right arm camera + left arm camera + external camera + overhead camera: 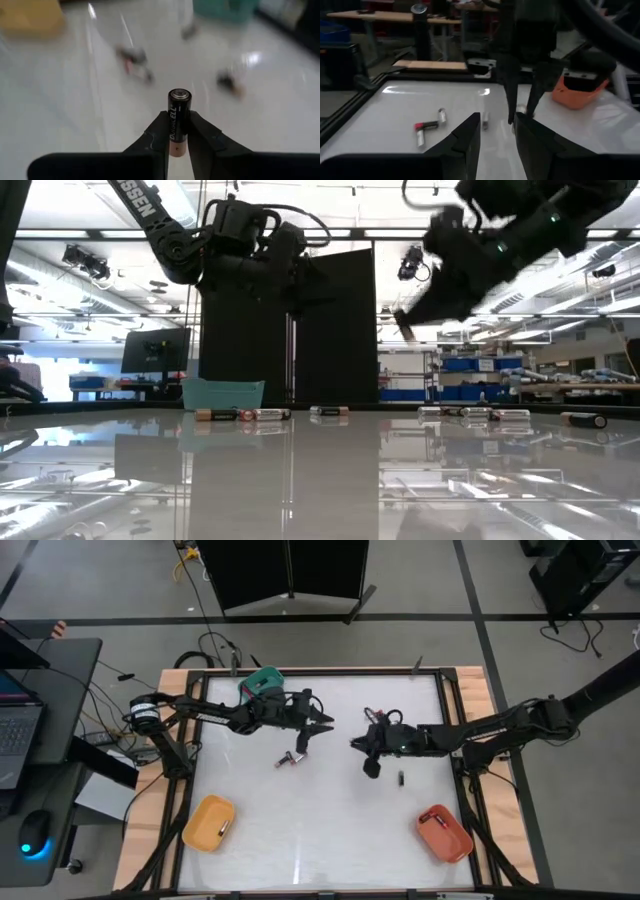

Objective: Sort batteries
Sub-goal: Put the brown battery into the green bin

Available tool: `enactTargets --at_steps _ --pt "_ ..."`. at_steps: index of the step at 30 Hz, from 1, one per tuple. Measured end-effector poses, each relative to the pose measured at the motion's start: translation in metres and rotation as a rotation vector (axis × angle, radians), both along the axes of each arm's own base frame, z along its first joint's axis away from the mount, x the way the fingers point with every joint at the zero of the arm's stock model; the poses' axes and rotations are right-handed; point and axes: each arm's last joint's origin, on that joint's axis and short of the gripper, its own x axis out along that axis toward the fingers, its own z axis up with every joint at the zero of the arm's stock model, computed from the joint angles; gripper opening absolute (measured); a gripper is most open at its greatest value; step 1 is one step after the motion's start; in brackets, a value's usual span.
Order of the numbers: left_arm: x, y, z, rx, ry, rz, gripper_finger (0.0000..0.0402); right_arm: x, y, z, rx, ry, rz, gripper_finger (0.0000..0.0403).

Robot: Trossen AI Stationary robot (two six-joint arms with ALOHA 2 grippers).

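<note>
The right end effector [179, 131] grips one black battery [178, 116] between its fingers, raised above the middle of the counter [330, 830]. The left end effector [327, 724], fingers apart and empty, hovers left of it, over loose batteries [291, 758] lying on the counter near the green bin [262, 683].

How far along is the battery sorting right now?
Done: the yellow plastic bin already holds at least one cell; so do the orange bin and the teal bin. In hand: the right gripper clamps a black copper-tipped cylindrical battery above the table; the left gripper hovers open. Left: loose batteries lie mid-table.
</note>
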Motion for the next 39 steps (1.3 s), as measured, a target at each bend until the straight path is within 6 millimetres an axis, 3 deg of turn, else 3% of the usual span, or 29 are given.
enactTargets --at_steps 4,12,22,39 --pt "0.001 -0.004 0.004 0.003 -0.039 -0.055 0.0127 0.006 0.005 0.014 -0.059 -0.142 0.04 0.0054" --pt "0.003 -0.015 0.011 0.019 -0.112 -0.168 0.0127 0.008 0.01 0.022 -0.135 -0.212 0.035 0.0054" --pt "0.004 -0.017 0.011 -0.005 -0.105 -0.163 0.0127 0.012 0.011 0.04 -0.197 -0.387 0.043 0.0054" --pt "0.019 -0.025 0.032 -0.017 -0.118 -0.207 0.0128 0.012 0.017 0.045 -0.228 -0.427 0.077 0.0054"
